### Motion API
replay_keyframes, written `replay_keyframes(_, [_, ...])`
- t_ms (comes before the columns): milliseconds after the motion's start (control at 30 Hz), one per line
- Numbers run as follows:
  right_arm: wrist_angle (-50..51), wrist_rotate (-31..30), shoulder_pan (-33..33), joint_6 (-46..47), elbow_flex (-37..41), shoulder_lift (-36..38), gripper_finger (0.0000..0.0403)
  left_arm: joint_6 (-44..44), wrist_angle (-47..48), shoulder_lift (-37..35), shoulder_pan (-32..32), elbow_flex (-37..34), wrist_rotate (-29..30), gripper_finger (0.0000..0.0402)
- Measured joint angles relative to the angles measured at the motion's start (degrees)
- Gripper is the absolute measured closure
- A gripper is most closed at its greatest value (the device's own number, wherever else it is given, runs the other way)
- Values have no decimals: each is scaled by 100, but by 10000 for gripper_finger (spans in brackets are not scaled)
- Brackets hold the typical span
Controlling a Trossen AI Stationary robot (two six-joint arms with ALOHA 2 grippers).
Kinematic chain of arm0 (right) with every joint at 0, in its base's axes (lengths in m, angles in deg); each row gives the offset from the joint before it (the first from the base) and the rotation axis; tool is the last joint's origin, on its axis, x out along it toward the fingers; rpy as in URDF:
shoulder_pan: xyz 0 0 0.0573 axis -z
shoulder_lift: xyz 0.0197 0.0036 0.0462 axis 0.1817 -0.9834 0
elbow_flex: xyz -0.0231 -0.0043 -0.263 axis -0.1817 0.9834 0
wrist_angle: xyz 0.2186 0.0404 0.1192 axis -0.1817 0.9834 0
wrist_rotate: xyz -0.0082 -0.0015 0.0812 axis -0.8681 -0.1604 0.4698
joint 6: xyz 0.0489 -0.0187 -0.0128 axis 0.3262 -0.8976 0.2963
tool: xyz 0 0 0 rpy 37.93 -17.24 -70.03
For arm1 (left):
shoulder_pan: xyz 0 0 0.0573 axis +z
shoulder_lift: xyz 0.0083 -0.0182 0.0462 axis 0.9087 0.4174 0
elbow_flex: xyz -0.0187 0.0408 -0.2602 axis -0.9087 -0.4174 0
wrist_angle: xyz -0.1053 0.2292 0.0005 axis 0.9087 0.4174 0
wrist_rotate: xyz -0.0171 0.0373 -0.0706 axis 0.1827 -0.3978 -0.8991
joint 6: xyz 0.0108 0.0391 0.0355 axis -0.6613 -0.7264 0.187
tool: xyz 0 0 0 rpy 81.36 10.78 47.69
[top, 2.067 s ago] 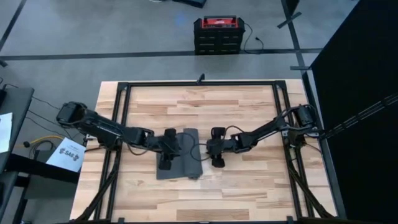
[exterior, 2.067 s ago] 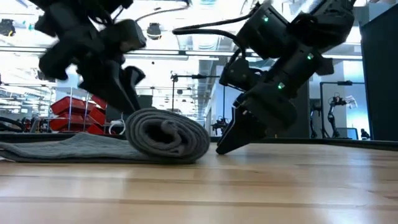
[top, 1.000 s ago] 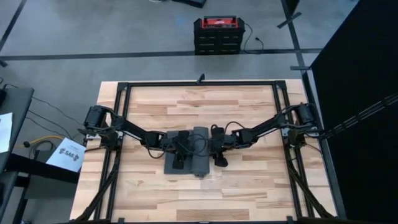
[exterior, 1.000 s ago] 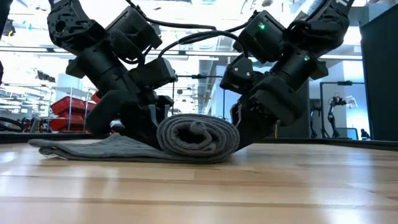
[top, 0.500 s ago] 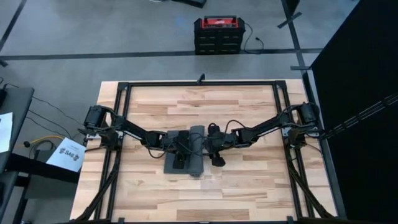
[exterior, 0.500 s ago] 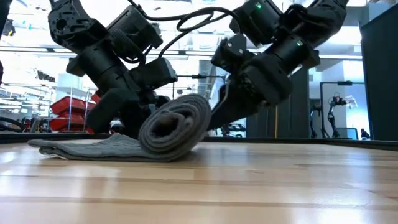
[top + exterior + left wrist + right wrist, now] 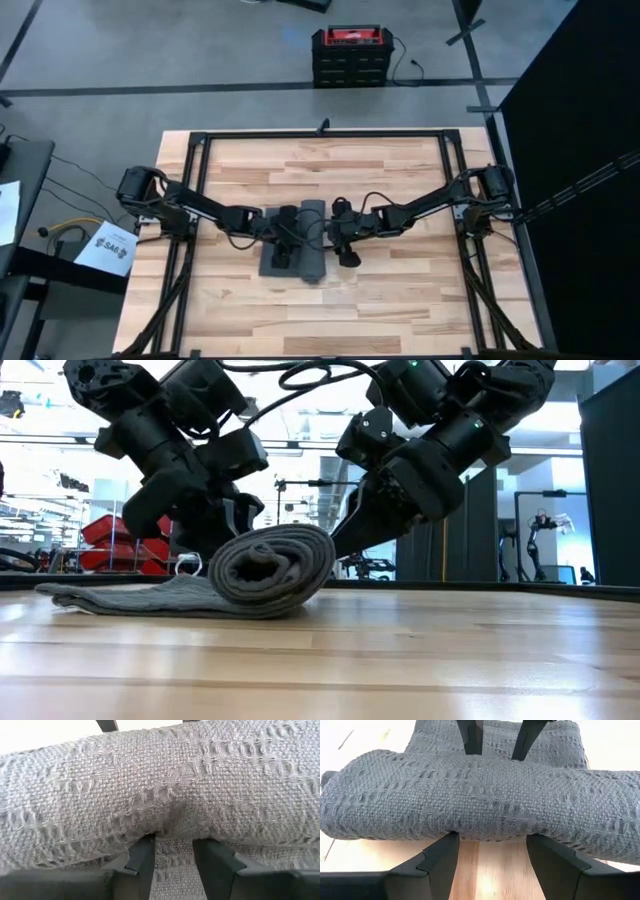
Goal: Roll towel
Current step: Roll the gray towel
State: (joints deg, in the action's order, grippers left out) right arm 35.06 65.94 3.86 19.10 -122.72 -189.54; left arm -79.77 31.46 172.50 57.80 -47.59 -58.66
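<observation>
Towel [image 7: 300, 243] at mid-desk [image 7: 400, 300], partly rolled; flat tail toward 9 o'clock. My left end effector [image 7: 172, 855] and right end effector [image 7: 490, 845] stand parted, gripping nothing, fingertips braced on opposite sides of the roll. To roll well, I should advance both evenly, keeping the roll tight and square.

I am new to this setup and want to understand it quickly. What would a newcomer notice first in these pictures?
First, the dark grey towel in the middle of the wooden table, partly rolled into a thick coil, with a flat tail stretching toward the left arm's side. Next, the two dark grippers pressing on the roll from opposite sides: the left gripper over the flat tail, the right gripper on the bare-table side, both with fingers spread.
</observation>
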Motion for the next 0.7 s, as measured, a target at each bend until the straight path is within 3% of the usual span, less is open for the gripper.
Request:
replay_keyframes(500, [37, -18, 76, 143, -2, 4, 182, 250, 1025, -39, 0, 54, 220, 283])
replay_keyframes(700, [280, -20, 76, 252, -2, 4, 182, 207, 2098, -43, 0, 665, 411, 283])
